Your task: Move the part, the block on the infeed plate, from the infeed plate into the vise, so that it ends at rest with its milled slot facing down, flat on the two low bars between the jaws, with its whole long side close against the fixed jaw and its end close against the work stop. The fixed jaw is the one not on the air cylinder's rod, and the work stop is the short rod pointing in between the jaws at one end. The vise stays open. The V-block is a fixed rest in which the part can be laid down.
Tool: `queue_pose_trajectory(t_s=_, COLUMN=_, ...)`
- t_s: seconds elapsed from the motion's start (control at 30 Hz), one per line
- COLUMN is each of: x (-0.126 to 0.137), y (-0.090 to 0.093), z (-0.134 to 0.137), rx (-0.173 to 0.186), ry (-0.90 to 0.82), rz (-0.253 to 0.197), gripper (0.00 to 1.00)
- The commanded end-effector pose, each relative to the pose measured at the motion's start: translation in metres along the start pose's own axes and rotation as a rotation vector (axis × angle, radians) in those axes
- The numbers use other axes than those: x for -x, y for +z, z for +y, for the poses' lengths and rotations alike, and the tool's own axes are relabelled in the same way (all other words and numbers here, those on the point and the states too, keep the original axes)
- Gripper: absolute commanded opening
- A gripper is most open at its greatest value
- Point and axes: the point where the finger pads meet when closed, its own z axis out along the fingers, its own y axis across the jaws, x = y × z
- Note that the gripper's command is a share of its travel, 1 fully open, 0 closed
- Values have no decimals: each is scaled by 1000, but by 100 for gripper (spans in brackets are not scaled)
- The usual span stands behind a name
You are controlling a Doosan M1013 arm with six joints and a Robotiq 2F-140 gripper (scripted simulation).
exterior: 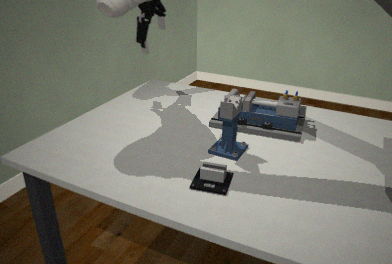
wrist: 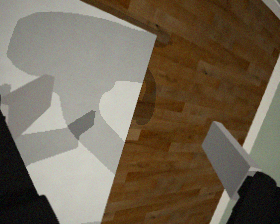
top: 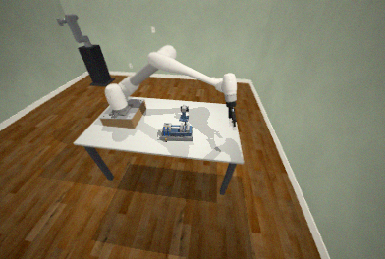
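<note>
Hanging high above the worktop (exterior: 75,140) with its fingers spread to their widest, the pincer (exterior: 145,25) is seen to grip nothing. In the exterior view it is found at about eleven o'clock from the part (exterior: 214,171), well apart from it and far above it. The part, a pale grey block, is seen resting on the dark infeed plate (exterior: 197,185) near the front edge of the worktop. Just behind it, at twelve o'clock, the V-block (exterior: 232,110) is carried on a blue pedestal, and the vise (exterior: 265,115) lies just beyond that, toward one o'clock. In the top view the pincer (top: 232,116) is placed over the worktop's edge at three o'clock from the vise (top: 177,131). In the wrist view a worktop corner (wrist: 91,60) and the wooden floor (wrist: 201,90) are seen below, with one pale finger pad (wrist: 226,155) at four o'clock; the part is not shown there.
</note>
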Motion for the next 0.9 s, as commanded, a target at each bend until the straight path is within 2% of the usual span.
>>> queue_pose_trajectory(t_s=0.0, x=0, y=0, z=0, rx=0, ry=0, rz=0, gripper=100)
queue_pose_trajectory(t_s=0.6, x=1, y=-2, z=-2, rx=-2, ry=-6, rz=0, gripper=100)
queue_pose_trajectory(t_s=0.7, x=8, y=-20, z=-24, rx=-29, ry=-80, rz=2, gripper=100)
queue_pose_trajectory(t_s=0.8, x=28, y=-58, z=-72, rx=-86, ry=-242, rz=10, gripper=100)
queue_pose_trajectory(t_s=0.87, x=39, y=-75, z=-93, rx=-111, ry=-316, rz=15, gripper=100)
